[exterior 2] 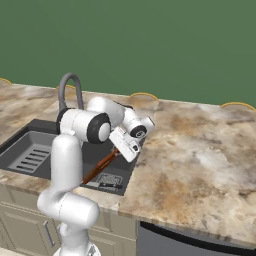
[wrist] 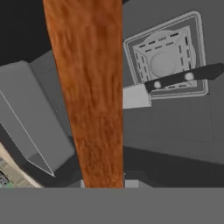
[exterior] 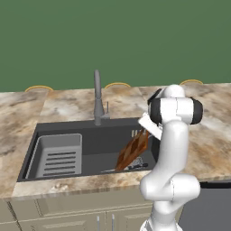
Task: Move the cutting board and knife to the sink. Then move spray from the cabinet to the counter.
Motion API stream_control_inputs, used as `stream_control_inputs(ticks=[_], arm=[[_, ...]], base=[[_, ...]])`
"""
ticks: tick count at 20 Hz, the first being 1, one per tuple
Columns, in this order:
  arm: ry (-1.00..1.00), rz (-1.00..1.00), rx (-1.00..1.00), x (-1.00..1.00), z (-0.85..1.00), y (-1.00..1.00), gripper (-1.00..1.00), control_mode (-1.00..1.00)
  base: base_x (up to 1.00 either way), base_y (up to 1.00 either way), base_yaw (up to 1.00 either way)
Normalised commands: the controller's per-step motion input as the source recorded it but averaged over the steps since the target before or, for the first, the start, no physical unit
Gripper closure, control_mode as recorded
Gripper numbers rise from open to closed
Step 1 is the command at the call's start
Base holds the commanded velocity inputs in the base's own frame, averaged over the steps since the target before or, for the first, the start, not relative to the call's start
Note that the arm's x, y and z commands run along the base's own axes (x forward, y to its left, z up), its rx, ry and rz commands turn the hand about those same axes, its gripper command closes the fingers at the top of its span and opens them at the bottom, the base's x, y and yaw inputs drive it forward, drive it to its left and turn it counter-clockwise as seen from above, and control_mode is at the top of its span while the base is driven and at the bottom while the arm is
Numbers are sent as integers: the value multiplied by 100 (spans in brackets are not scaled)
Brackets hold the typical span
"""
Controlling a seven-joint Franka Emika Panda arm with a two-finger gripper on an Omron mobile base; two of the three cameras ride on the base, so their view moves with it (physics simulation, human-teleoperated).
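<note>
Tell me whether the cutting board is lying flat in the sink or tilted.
Tilted. The cutting board slants steeply inside the sink, upper end gripped by the shut gripper, lower end near the basin floor beside the knife.

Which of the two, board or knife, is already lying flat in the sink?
The knife: it lies flat on the sink floor. The board stands tilted, held above it.
</note>
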Motion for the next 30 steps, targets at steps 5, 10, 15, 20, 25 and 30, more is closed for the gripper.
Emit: stream_control_inputs(ticks=[5,10,15,20,25,30], arm=[[-14,-2,-7,-56,-9,-13,100,-100],[-15,-5,-2,-45,-2,-19,100,-100],[-9,-4,-2,-3,-7,-11,100,-100],[-3,-2,-5,0,-17,-3,100,-100],[0,-1,-9,0,-22,-1,100,-100],[0,-1,-6,0,-19,-16,100,-100]], base=[[0,0,0],[0,0,0],[0,0,0],[0,0,0],[0,0,0],[0,0,0]])
